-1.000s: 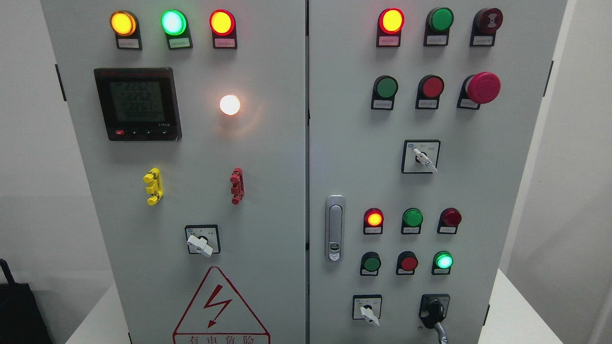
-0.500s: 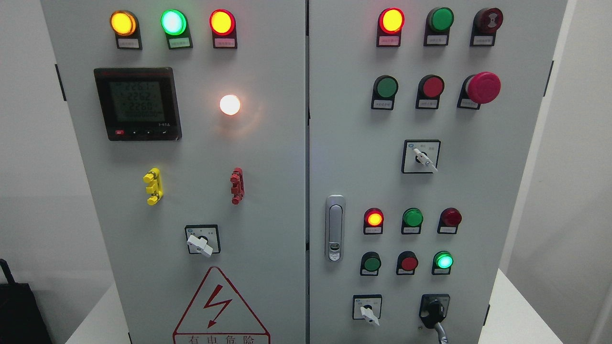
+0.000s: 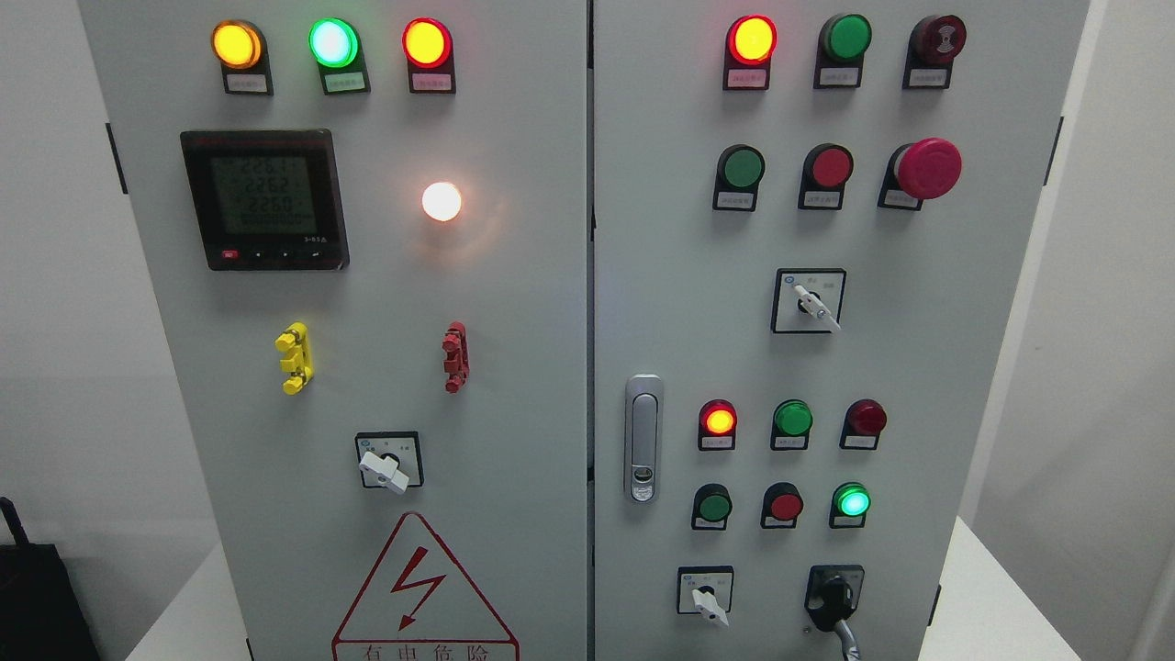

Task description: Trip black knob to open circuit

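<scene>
The black knob (image 3: 833, 599) sits on a black square plate at the lower right of the grey cabinet's right door (image 3: 679, 303). Its handle points down and slightly right, ending in a pale tip near the picture's bottom edge. No robot hand or arm shows anywhere in the head view.
A white-handled selector (image 3: 707, 599) sits just left of the black knob. Above it are a lit green lamp (image 3: 853, 502), red and green buttons and a red mushroom stop button (image 3: 928, 168). A door latch (image 3: 643, 438) stands at the seam. The left door carries a meter (image 3: 264, 198).
Only the digits on the meter display have flickered. The knob and everything else stand as before.
</scene>
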You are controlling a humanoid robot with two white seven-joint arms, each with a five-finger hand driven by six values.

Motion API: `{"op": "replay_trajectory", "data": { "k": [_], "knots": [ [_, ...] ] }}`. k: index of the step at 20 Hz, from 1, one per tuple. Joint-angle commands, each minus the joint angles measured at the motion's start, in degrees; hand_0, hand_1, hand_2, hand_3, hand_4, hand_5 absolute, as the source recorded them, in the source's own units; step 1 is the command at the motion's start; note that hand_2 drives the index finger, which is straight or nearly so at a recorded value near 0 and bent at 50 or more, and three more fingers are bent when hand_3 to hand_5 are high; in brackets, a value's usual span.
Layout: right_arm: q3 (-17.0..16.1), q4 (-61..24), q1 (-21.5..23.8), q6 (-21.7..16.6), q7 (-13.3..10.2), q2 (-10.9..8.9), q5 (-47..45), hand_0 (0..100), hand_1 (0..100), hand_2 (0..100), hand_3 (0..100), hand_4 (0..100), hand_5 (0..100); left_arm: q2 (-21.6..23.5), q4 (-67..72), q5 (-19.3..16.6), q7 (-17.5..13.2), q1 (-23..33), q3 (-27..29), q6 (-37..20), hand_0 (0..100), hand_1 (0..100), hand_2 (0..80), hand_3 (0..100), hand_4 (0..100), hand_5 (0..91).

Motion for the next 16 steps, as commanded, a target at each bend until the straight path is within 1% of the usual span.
{"op": "replay_trajectory", "data": {
  "k": [1,9,16],
  "knots": [
    [1.42,-2.53,-1.24,-1.23,1.67,0.04,0.44,79,96,4,100,97,87,-0.03,0.06,0.14,0.02,-0.11,0.05,0.07,12,39,0.0,0,0,0.0],
    [0.1,-2.44,-0.97,-1.23,1.67,-0.23,0.26,79,97,4,100,97,87,-0.03,0.06,0.14,0.02,-0.03,0.05,0.07,12,39,0.0,0,0,0.0],
    [-2.01,-2.27,-0.8,-1.23,1.76,-0.31,0.0,79,97,4,100,97,87,-0.03,0.06,0.14,0.02,-0.03,0.05,-0.02,12,39,0.0,0,0,0.0]
  ]
}}
